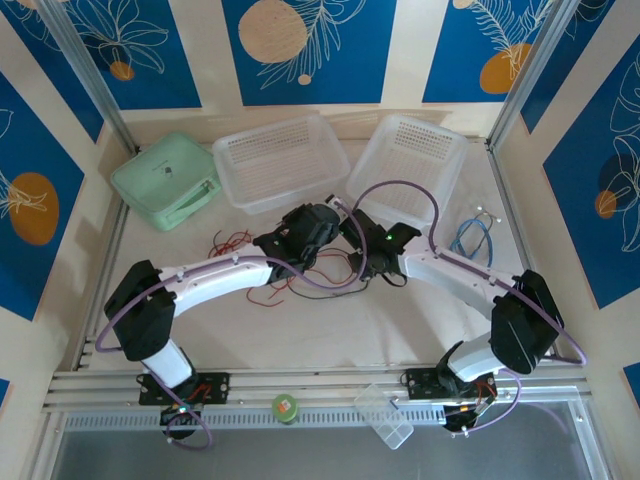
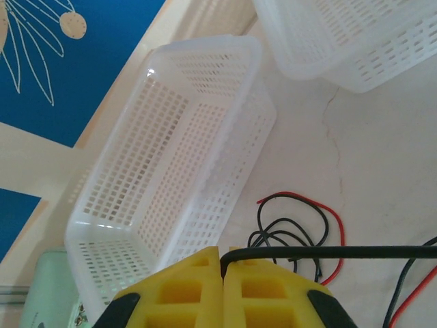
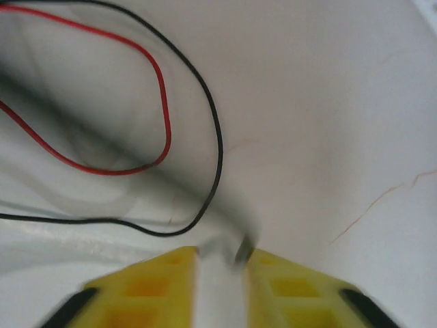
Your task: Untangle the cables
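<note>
I am pinching a black cable (image 2: 328, 252) in my left gripper (image 2: 222, 258). Its yellow fingers are pressing together on the strand, which is running taut off to the right. My right gripper (image 3: 222, 254) is standing slightly spread, with nothing clearly between its fingers, though that view is blurred. The rest of the cables (image 1: 300, 283) are lying in a loose heap on the table (image 1: 330, 330) around and under my two wrists. A red cable (image 3: 136, 167) is looping just beyond my right fingertips. I am judging that pulling on the taut strand risks cinching the loops into a knot. It could also drag the whole heap along instead of freeing one wire. Such a thin strand could be slipping out of my pinch too, or catching on the basket (image 2: 171, 157) at the far side.
</note>
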{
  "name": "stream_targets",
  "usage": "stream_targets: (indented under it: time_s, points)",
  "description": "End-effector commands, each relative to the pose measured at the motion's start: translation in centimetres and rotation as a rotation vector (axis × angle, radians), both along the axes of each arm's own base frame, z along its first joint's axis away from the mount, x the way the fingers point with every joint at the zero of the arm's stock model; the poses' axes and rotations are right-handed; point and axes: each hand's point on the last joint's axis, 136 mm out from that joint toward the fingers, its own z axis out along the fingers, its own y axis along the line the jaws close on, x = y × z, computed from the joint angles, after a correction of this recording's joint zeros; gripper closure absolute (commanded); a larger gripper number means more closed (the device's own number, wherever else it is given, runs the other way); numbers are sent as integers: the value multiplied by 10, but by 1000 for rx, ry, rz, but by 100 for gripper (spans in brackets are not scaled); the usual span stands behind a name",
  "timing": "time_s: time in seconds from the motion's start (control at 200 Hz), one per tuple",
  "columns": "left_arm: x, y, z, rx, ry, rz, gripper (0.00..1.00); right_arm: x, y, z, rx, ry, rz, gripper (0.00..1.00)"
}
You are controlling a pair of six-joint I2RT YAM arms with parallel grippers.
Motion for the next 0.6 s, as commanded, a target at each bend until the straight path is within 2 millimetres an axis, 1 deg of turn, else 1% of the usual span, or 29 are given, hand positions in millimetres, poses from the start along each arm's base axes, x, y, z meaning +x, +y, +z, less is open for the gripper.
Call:
stream_targets:
  time_s: [0.0, 0.07, 0.105, 0.26, 0.315, 0.35, 0.405, 0.485, 0.505, 0.54, 0.55, 0.595]
  points:
    - [4, 7, 3, 4, -21, 37, 100, -19, 0, -17, 39, 87, -76, 61]
    - [2, 7, -7, -9, 7, 39, 100, -26, 4, -22, 130, 126, -169, 51]
    - [1, 6, -15, -17, 27, 43, 100, -29, 6, -24, 180, 148, -220, 47]
    - [-4, 7, -40, -48, 97, 66, 100, -49, 16, -29, 410, 274, -483, 38]
    - [-4, 7, -42, -56, 115, 80, 100, -55, 28, -27, 511, 321, -531, 37]
    - [-4, 6, -38, -65, 123, 89, 100, -59, 35, -26, 565, 338, -551, 35]
    - [-4, 5, -30, -79, 140, 98, 100, -59, 45, -20, 654, 336, -571, 33]
    - [-4, 2, -9, -99, 160, 112, 100, -55, 53, -11, 758, 303, -582, 31]
    - [-4, 2, -5, -100, 166, 116, 100, -53, 54, -9, 779, 286, -576, 30]
    - [-4, 1, 8, -114, 170, 124, 100, -50, 53, -6, 802, 253, -574, 29]
    - [-4, 2, 9, -114, 173, 128, 100, -50, 52, -5, 806, 243, -575, 29]
    - [-4, 1, 26, -131, 179, 138, 100, -47, 47, -2, 820, 206, -579, 27]
